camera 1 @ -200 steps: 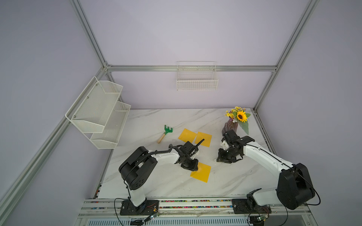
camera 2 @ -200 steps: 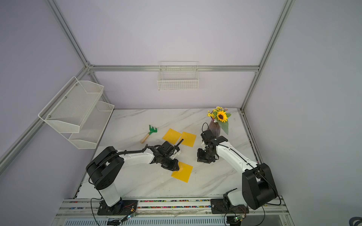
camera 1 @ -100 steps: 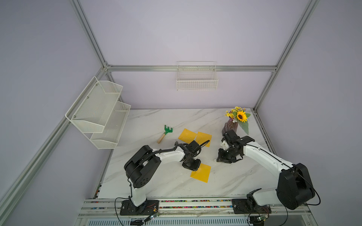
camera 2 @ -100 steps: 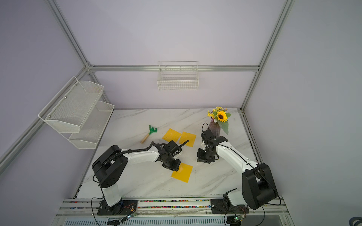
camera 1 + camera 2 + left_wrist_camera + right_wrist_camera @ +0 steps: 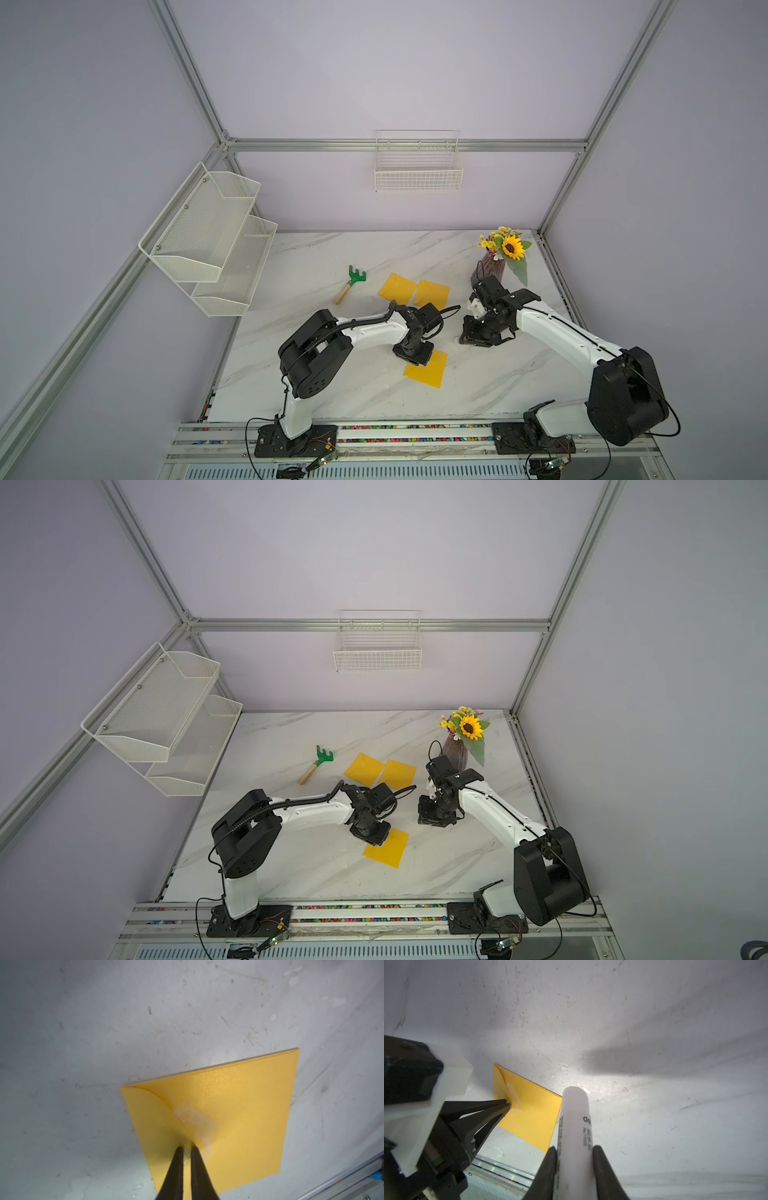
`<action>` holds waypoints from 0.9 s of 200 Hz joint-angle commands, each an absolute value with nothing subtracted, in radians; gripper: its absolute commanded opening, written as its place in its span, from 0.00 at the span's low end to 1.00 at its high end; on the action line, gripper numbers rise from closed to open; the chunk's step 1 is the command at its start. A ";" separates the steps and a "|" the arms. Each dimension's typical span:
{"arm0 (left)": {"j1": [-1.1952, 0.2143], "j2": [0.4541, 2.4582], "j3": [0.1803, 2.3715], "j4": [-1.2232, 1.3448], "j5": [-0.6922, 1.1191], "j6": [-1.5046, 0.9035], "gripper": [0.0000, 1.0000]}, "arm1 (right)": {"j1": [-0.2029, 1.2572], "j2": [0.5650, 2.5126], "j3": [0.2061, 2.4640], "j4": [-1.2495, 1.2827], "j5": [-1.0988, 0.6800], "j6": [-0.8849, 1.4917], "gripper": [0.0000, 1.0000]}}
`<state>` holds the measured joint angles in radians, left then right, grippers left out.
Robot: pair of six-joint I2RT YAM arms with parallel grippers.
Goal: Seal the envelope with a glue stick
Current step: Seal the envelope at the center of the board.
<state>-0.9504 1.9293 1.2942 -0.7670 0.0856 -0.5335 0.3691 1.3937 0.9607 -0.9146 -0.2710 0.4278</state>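
Note:
A square yellow envelope [image 5: 428, 372] [image 5: 388, 850] lies flat on the marble table near the front. Its curved flap is folded over, and a whitish glue smear [image 5: 195, 1122] sits along the flap's edge. My left gripper [image 5: 185, 1149] [image 5: 413, 355] points down with its tips resting on the envelope [image 5: 249, 1105] at the flap's edge; the fingers are all but together with nothing between them. To the right of the envelope [image 5: 531, 1118], my right gripper [image 5: 574, 1151] [image 5: 478, 336] is shut on the glue stick [image 5: 575, 1118], a white printed tube whose end hangs just above the table.
Two more yellow envelopes [image 5: 397, 288] [image 5: 432, 294] lie behind the left arm. A green toy rake [image 5: 351, 282] lies to their left. A vase of sunflowers [image 5: 496, 266] stands close behind the right wrist. Wire shelves [image 5: 208, 241] hang at left, a wire basket [image 5: 417, 166] on the back wall.
The left arm has swung rightward and its gripper has turned, its tips staying over the envelope. The right arm and the glue stick have stayed still.

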 commanded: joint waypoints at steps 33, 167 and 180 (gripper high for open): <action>-1.003 2.104 1.322 -0.943 -0.080 -0.611 0.12 | 0.374 1.308 0.940 -0.925 -0.258 0.419 0.00; -1.085 2.029 1.377 -0.937 -0.233 -0.595 0.27 | 0.394 1.279 0.936 -0.926 -0.217 0.441 0.00; -1.074 1.973 1.404 -0.937 -0.240 -0.573 0.33 | 0.393 1.291 0.946 -0.934 -0.213 0.439 0.00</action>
